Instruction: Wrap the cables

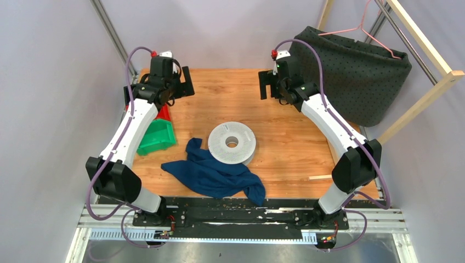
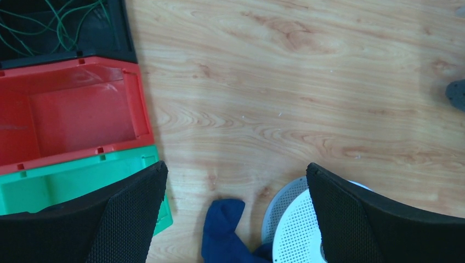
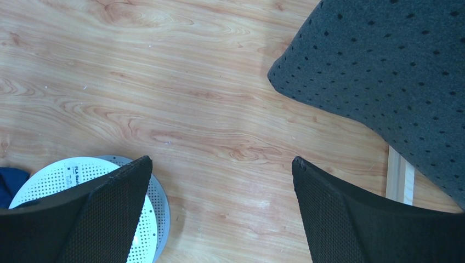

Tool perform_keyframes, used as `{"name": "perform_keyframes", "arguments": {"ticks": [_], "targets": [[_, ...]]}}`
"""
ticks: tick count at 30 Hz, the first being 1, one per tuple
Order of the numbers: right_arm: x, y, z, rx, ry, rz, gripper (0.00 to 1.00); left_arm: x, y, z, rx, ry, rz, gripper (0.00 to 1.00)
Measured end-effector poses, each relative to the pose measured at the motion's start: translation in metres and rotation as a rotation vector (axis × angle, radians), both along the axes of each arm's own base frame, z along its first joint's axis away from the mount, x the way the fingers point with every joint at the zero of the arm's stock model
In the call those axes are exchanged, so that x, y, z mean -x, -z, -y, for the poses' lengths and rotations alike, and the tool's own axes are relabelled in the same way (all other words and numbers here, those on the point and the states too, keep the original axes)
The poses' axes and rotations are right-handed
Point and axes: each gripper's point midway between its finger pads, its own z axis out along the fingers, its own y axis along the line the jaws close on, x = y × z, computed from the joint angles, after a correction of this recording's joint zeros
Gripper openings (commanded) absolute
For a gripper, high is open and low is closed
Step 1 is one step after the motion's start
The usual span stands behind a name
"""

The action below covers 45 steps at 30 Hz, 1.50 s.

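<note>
Blue cloth nearest me on the surface, white spool touching its far edge. Then green bin, red bin, and black bin with the thin green wire loose inside. I see left jaws and right jaws spread wide, empty, at the far end.

A spool lies mid-table. A cloth lies before it, toward the near edge, touching its left side. Three bins line the left edge; the farthest bin holds the wire. A fabric bag sits at the far right corner.
</note>
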Motion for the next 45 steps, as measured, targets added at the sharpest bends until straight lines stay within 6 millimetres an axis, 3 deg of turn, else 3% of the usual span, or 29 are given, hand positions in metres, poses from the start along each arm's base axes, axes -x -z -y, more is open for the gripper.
{"name": "perform_keyframes", "arguments": {"ticks": [4, 6, 11, 16, 21, 26, 36, 40, 45], "targets": [[0.001, 0.001, 0.0, -0.005, 0.004, -0.005, 1.0, 0.001, 0.006, -0.009, -0.017, -0.023, -0.044, 1.0], [0.001, 0.001, 0.0, -0.01, 0.007, -0.008, 1.0, -0.01, 0.003, -0.025, 0.012, -0.073, -0.05, 1.0], [0.004, 0.004, 0.0, -0.011, 0.009, -0.023, 1.0, -0.042, 0.017, -0.101, 0.066, -0.298, -0.092, 0.97], [0.004, 0.005, 0.0, -0.02, 0.02, -0.03, 1.0, -0.076, 0.043, -0.151, 0.09, -0.453, -0.135, 0.85], [0.007, 0.012, 0.001, -0.021, 0.028, -0.047, 1.0, -0.119, 0.066, -0.173, 0.136, -0.508, -0.142, 0.86], [0.01, 0.021, 0.005, 0.0, 0.037, -0.068, 1.0, -0.149, 0.09, -0.191, 0.12, -0.568, -0.14, 0.8], [0.017, 0.034, 0.019, 0.066, 0.07, -0.109, 1.0, -0.165, 0.151, -0.223, 0.072, -0.687, -0.182, 0.65], [0.018, 0.04, 0.022, 0.093, 0.073, -0.131, 1.0, -0.165, 0.17, -0.236, 0.058, -0.715, -0.2, 0.53], [0.011, 0.047, 0.02, 0.114, 0.075, -0.155, 0.99, -0.167, 0.187, -0.246, 0.05, -0.718, -0.214, 0.25]]}}
